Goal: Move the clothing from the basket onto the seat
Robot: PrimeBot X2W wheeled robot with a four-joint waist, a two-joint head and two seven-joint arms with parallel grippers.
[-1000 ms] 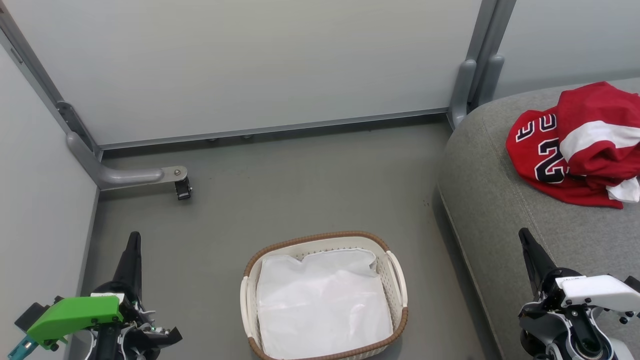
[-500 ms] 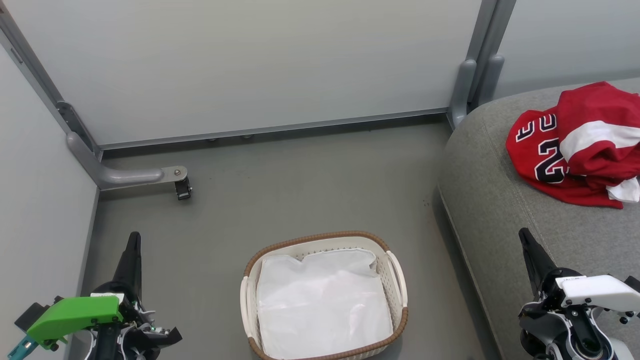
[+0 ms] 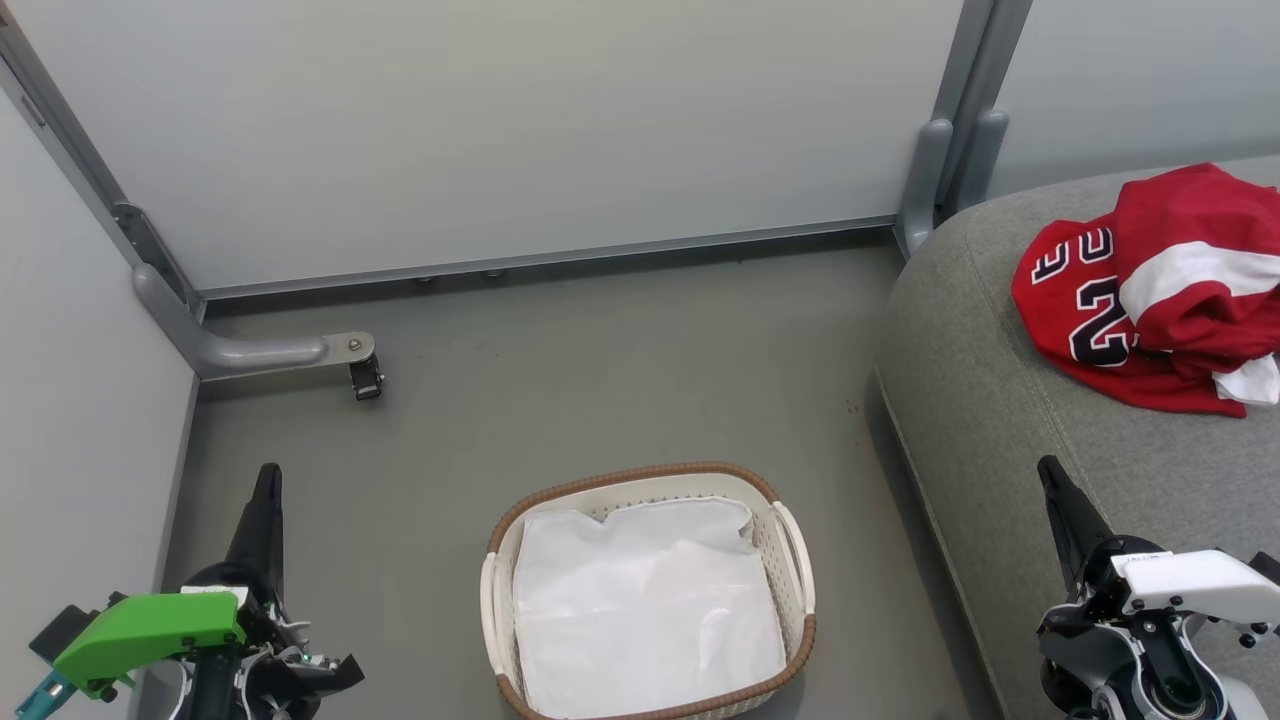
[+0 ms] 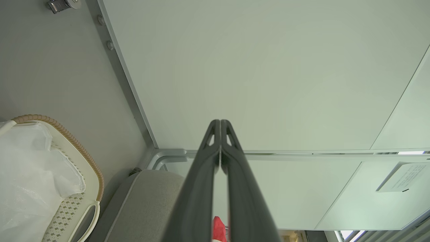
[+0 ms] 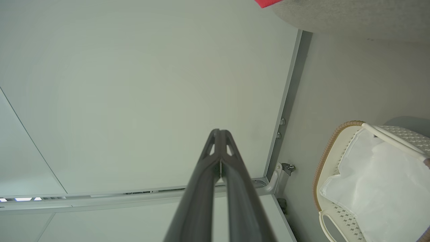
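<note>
Nothing's moved vs. a sec ago: both arms parked, scene identical. Left gripper sits near left, fingers pressed tip to tip, holding nothing. Right gripper sits near right by the seat, same: tips touching, empty.

Clothing lies bunched on the seat, far right, well apart from the basket at near centre on the floor. A flat white sheet lines the basket, no red in it, so the job doesn't look done imo.

If you re-grab: garments look light, limp, smooth knit, prob. slippery. Pinch a raised fold or the white-banded ridge, not a flat patch.

- Seat: grey woven upholstery, rounded edge, stitched seam.
- Basket: stiff perforated white plastic, roughly rectangular with rounded corners, brown woven rim, 2 side handles.
</note>
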